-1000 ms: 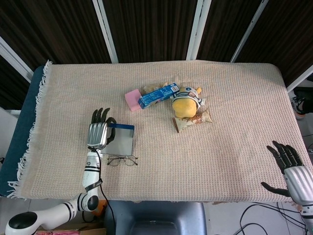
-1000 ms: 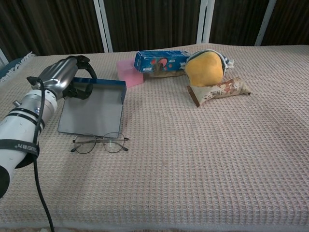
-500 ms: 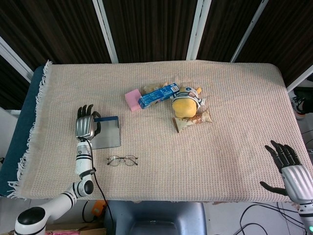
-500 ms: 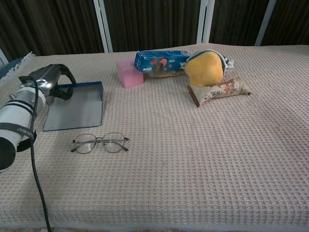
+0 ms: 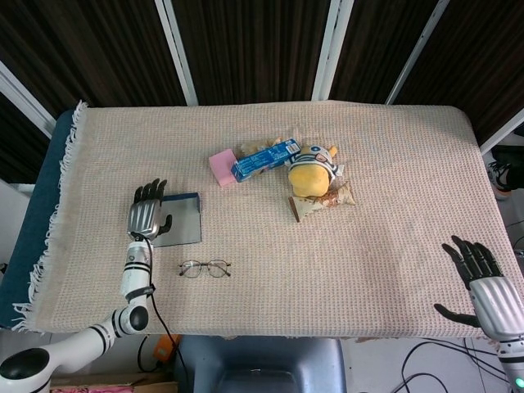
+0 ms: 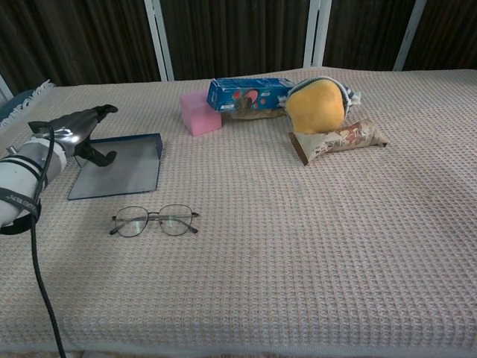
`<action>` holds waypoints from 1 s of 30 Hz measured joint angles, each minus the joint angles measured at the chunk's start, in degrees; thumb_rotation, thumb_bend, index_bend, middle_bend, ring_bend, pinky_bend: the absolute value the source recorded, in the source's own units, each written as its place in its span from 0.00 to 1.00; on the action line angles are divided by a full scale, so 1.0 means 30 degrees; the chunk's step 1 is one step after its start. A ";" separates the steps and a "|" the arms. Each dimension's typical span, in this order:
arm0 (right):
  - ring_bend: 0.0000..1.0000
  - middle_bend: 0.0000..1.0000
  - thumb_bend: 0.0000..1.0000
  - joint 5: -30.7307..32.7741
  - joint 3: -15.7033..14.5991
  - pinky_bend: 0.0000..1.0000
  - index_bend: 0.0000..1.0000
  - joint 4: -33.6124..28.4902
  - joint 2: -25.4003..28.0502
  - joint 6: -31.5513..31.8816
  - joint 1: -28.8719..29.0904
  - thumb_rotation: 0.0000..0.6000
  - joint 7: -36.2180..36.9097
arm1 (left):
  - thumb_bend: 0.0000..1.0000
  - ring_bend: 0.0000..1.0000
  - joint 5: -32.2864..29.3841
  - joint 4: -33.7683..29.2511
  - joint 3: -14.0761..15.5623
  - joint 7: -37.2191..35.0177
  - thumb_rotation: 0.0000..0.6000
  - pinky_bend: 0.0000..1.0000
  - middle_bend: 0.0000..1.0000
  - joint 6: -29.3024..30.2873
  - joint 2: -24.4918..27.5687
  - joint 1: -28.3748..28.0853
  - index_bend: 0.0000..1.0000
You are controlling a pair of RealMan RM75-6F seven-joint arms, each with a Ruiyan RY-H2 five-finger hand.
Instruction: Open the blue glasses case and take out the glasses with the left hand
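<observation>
Left hand (image 5: 145,215) fingers (image 6: 95,112) now straight and apart, holding nothing; half a second ago they were curled over the far-left edge of the glasses case (image 5: 182,231), a second ago they gripped it with the lid edge raised; so the hand has let go and flattened out, palm down above the case's left edge; whether the thumb touches the case, cannot tell.

Case has shifted left across the counter (image 5: 393,246) over that second and now lies flat, grey inside face up, blue rim at its far edge; looks opened out and empty.

Glasses (image 5: 205,267) lie on the counter just near of the case, apart from it, lenses flat, arms folded; same spot in all three moments; nothing touches them.

Meaning for the task: case is open, glasses are out, hand has released; judgement: task is essentially done, only the left arm's retreat seems left; small risk the hand catches the case again on the way out.

Right hand (image 5: 487,282) at near-right counter edge, fingers spread, empty, barely moved; not seen in chest view.

Far-centre clutter untouched: pink block (image 5: 221,167), blue box (image 5: 264,159), yellow plush toy (image 5: 309,176), patterned cone-shaped wrapper (image 5: 321,202); all well apart from the case and glasses.
</observation>
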 measured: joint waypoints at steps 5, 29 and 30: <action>0.00 0.00 0.09 0.0181 0.0016 0.00 0.00 -0.0114 -0.0042 -0.0148 -0.0006 1.00 -0.0239 | 0.40 0.00 0.1605 -0.6671 0.1649 0.0558 1.00 0.03 0.00 0.1870 0.3340 0.1985 0.00; 0.00 0.00 0.09 0.0928 -0.0056 0.00 0.00 -0.0839 -0.1142 -0.1691 0.0403 1.00 -0.3895 | 0.39 0.00 1.2719 -1.0063 0.9765 -0.7955 1.00 0.00 0.00 0.9926 1.1702 0.9644 0.00; 0.00 0.00 0.10 0.0897 -0.0060 0.00 0.00 -0.0821 -0.1122 -0.1577 0.0361 1.00 -0.3826 | 0.39 0.00 1.2758 -1.0032 0.9739 -0.7908 1.00 0.00 0.00 0.9924 1.1683 0.9664 0.00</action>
